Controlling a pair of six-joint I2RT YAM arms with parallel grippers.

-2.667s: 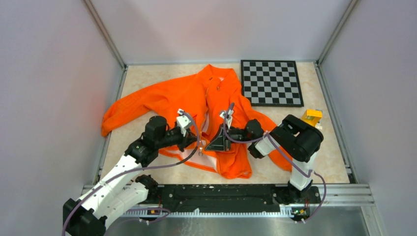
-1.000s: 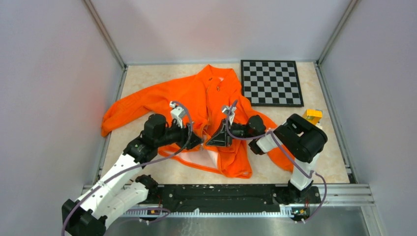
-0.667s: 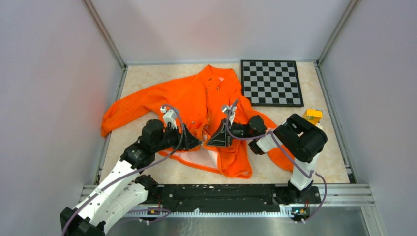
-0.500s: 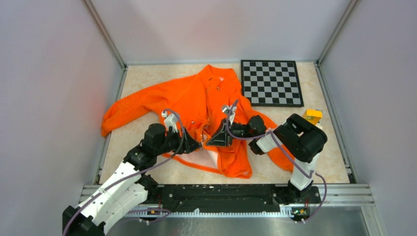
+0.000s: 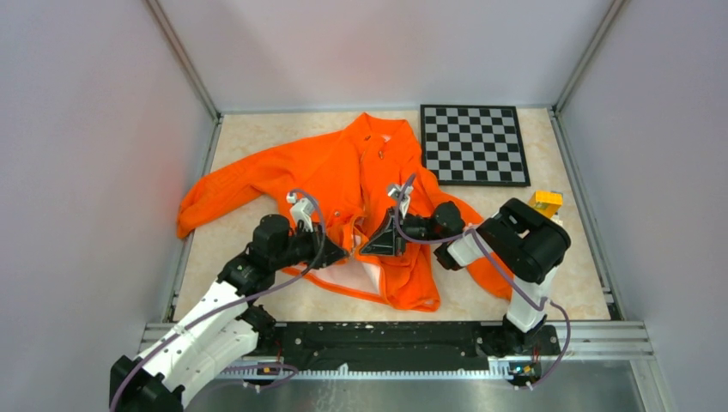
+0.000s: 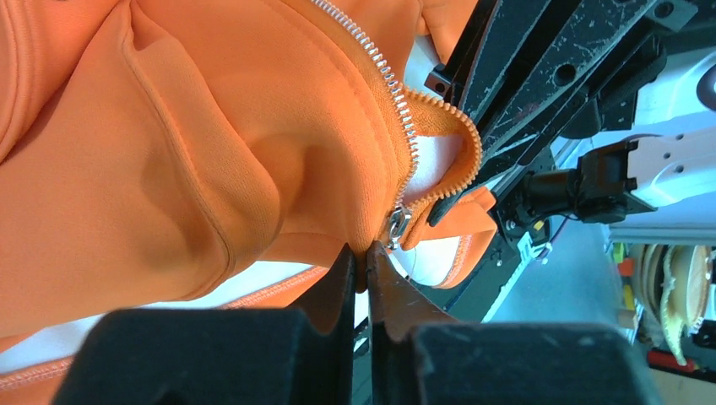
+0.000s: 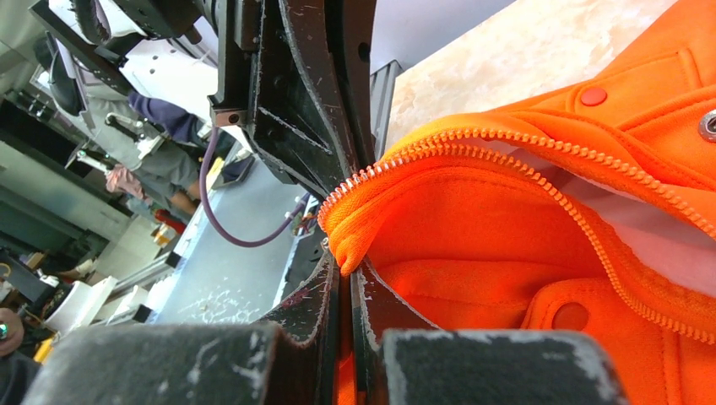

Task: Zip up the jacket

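The orange jacket (image 5: 343,172) lies spread on the table, collar toward the back, front open with white lining showing near the hem. My left gripper (image 5: 341,251) is shut on the jacket's left front edge (image 6: 338,202), pinching fabric just beside the silver zipper slider (image 6: 397,228). My right gripper (image 5: 371,246) is shut on the right front edge (image 7: 350,245), a fold of fabric with zipper teeth (image 7: 397,164) sticking out between the fingers. The two grippers sit close together, facing each other over the lower front opening.
A black and white chessboard (image 5: 474,144) lies at the back right, touching the jacket's shoulder. A small yellow block (image 5: 544,202) sits at the right beside the right arm. The jacket's left sleeve (image 5: 223,193) stretches toward the left wall.
My left gripper has drawn back and down a little from its earlier spot, still holding the left front edge. The right gripper has stayed in place on its edge.
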